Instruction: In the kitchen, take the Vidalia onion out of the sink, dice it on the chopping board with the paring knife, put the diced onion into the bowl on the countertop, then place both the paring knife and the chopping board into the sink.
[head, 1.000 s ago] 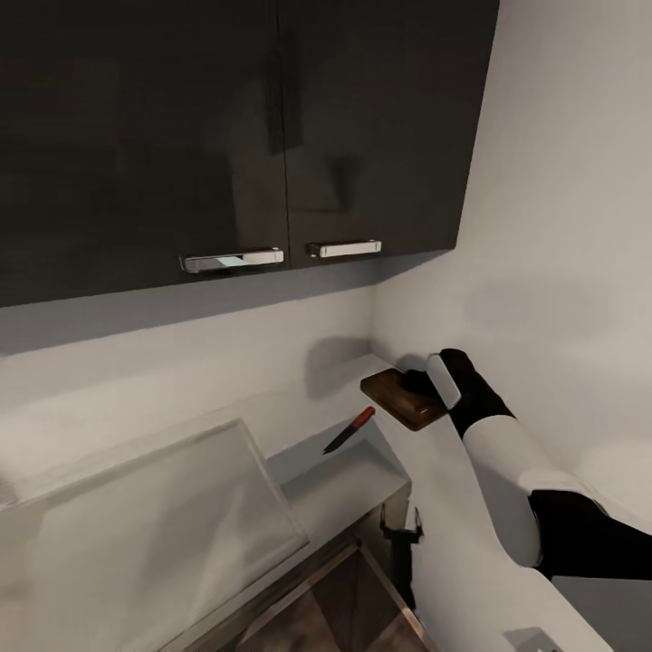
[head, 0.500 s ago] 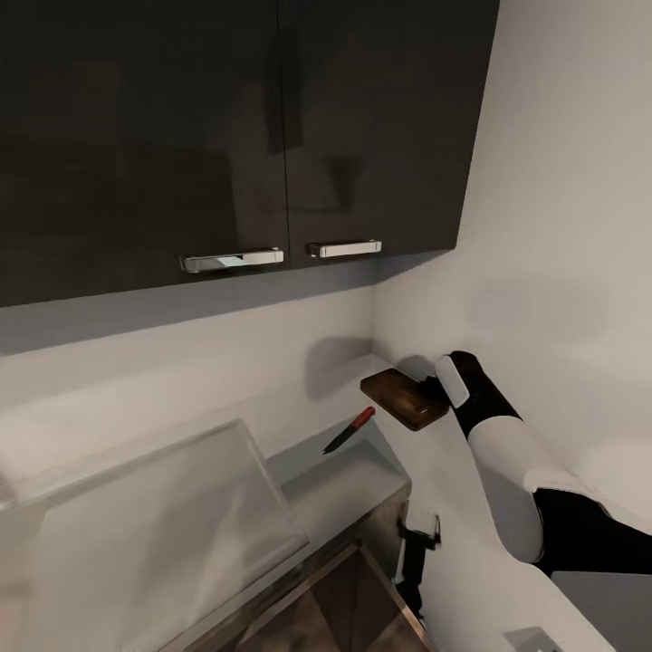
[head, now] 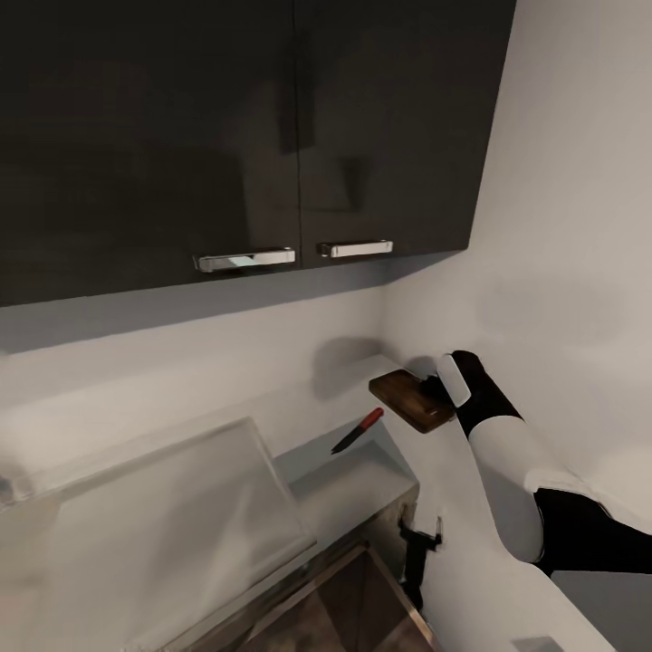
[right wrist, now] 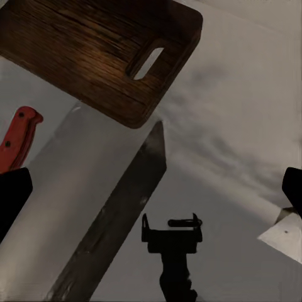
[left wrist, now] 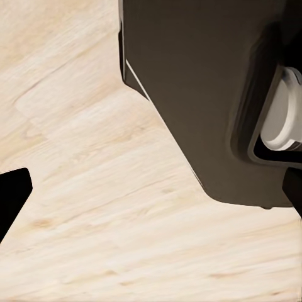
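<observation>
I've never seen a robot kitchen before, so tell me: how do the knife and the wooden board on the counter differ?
The knife is slim, with a red handle and dark blade; the board is broad, dark brown and rectangular, with visible grain. The board has a slot hole near one end, seen in the right wrist view; the knife has none. The board lies at the right end effector, while the knife lies apart from it. Both rest flat on the counter.

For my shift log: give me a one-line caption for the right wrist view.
Right wrist camera above the dark wooden chopping board, with the red-handled paring knife beside it on the countertop.
</observation>
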Robot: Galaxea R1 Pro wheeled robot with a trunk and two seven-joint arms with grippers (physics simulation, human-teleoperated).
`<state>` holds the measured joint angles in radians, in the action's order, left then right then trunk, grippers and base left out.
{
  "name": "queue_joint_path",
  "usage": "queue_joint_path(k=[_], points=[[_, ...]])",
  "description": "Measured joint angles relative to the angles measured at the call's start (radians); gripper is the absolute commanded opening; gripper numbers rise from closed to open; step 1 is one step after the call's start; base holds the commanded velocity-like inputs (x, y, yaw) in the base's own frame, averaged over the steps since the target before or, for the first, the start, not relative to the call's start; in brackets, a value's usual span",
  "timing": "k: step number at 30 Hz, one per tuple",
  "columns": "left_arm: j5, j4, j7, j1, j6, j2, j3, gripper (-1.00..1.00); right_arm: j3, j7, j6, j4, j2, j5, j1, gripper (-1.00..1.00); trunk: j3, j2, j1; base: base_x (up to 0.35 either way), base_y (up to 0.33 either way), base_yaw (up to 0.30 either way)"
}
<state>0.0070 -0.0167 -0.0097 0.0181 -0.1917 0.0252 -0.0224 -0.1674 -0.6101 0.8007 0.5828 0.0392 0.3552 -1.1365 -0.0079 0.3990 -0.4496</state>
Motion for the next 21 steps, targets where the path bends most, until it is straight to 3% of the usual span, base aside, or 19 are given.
queue_joint_path(k=[6, 15, 21], points=[[0.0, 0.0, 0.0, 0.0, 0.0, -0.001, 0.0, 1.0, 0.0, 0.001, 0.0, 0.0, 0.0, 0.0, 0.0, 1.0, 0.0, 0.0, 0.0, 0.0, 0.0, 0.195], [0.0, 0.0, 0.0, 0.0, 0.001, -0.001, 0.0, 1.0, 0.0, 0.001, 0.0, 0.0, 0.0, 0.0, 0.0, 1.0, 0.0, 0.0, 0.0, 0.0, 0.0, 0.035], [0.0, -0.001, 0.0, 0.0, 0.002, -0.001, 0.0, 1.0, 0.0, 0.003, 0.0, 0.0, 0.0, 0.001, 0.0, 1.0, 0.0, 0.0, 0.0, 0.0, 0.0, 0.202]])
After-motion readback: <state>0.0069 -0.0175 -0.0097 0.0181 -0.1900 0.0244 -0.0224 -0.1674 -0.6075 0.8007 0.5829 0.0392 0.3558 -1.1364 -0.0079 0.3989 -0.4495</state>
